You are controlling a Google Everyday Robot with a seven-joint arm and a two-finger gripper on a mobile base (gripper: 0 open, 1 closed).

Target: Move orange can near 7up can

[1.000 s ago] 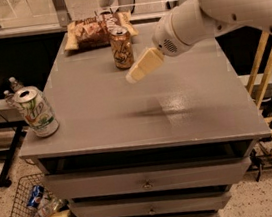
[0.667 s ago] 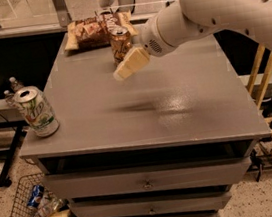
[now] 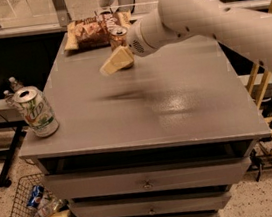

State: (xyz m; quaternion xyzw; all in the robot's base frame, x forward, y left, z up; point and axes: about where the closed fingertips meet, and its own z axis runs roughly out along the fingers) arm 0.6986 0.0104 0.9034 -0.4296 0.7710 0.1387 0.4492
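One claw (image 3: 116, 61) hovers toward the counter's (image 3: 175, 100) 12 o'clock, just in front of the orange can (image 3: 117, 37) — clenched or loose, I cannot tell. Two cans in all: the 7up can (image 3: 35, 111) stands upright at 8 o'clock, well apart. One snack bag lies at 11 o'clock.

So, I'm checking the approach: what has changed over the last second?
The hand moved left over the far end of the table and is now in front of the orange can, hiding its lower part. No grasp or release shows. The orange can, the 7up can at the front left and the chip bag stayed put.
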